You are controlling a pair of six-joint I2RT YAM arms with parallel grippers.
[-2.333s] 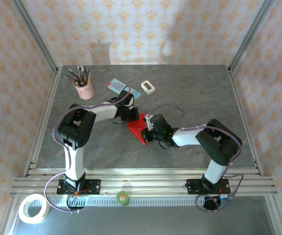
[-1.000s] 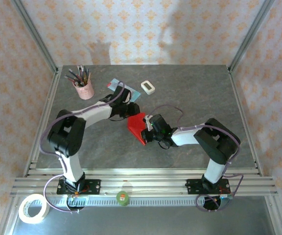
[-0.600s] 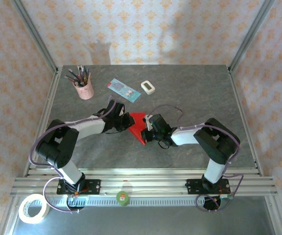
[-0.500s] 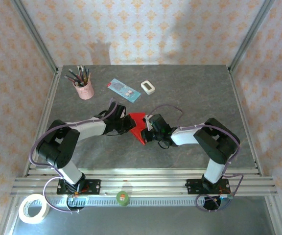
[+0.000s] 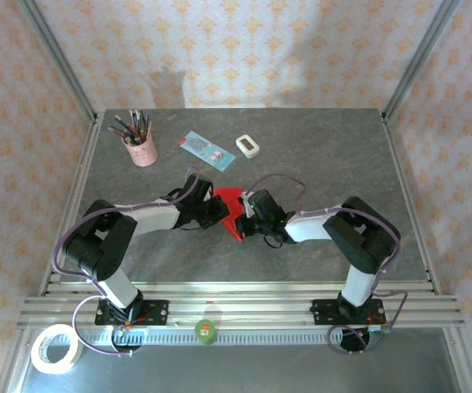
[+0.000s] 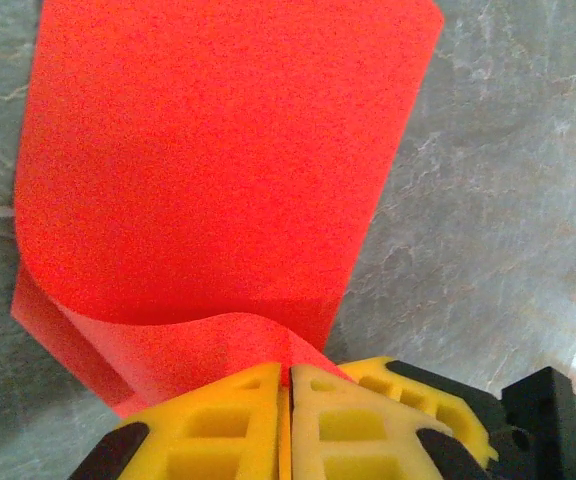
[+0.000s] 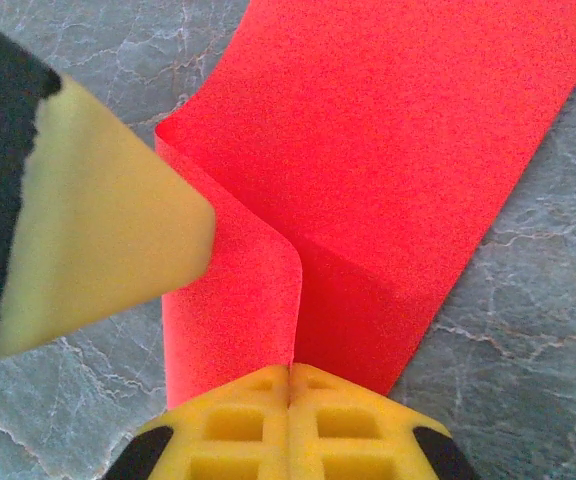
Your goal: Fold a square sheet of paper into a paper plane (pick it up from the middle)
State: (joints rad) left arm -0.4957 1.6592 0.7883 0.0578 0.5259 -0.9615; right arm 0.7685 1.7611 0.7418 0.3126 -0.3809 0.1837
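The red square sheet of paper sits mid-frame on the table in the top view, loosely doubled over. No plane shape yet, so I'd say most folds are left. The left gripper is just over the paper and the right gripper is clamped on an edge. From above they half-cover the crease, hard to read.

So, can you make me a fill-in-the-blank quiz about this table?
The left hand is empty and the right hand is shut on the ____ paper.
The pens stand in a ____ cup.
The blue card lies between that cup and a small ____ block.
Missing: red, pink, white.
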